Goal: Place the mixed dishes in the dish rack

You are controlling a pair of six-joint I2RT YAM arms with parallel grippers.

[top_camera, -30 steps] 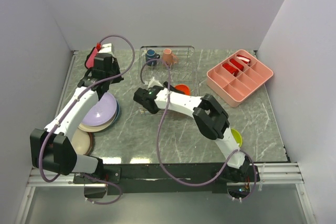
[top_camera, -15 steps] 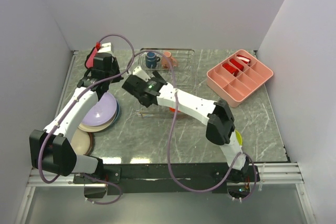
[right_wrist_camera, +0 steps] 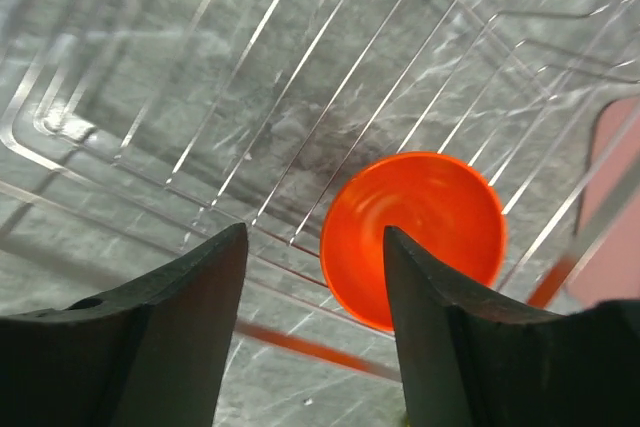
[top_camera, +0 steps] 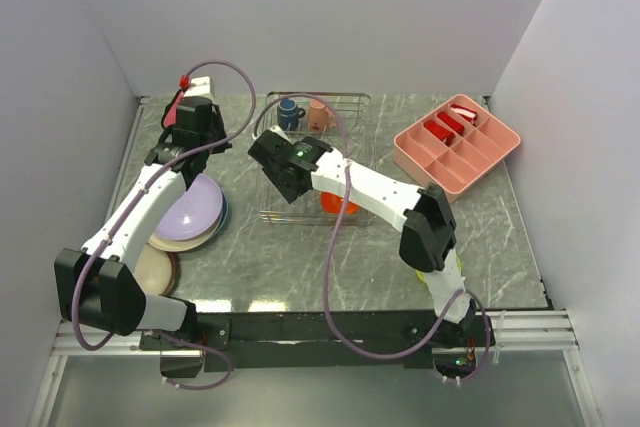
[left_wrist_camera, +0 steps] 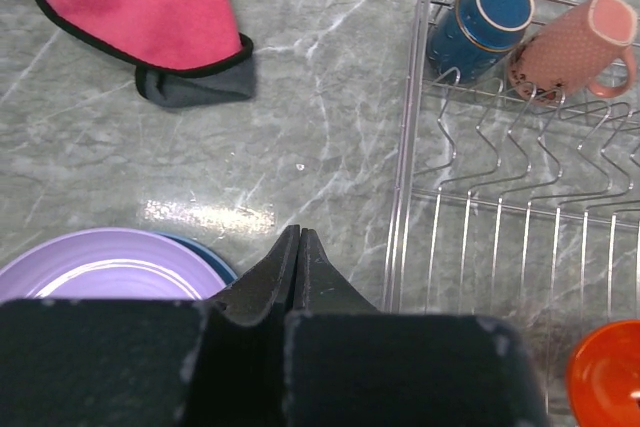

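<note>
Two cups, the dark blue mug (top_camera: 290, 110) and the small pink cup (top_camera: 318, 113), lie at the dish rack's (top_camera: 355, 132) far end in the top view. The orange bowl (top_camera: 337, 203) sits near its front, and the lavender plate (top_camera: 188, 215) rests on the tabletop (top_camera: 480, 237) to the left.

Left wrist view: my left tool (left_wrist_camera: 297, 234) is clenched on nothing, beside the rack, with the red-pink cloth (left_wrist_camera: 140, 7) ahead.

Right wrist view: my right tool (right_wrist_camera: 312, 247) is released, its jaws spread above the orange bowl inside the rack.
</note>
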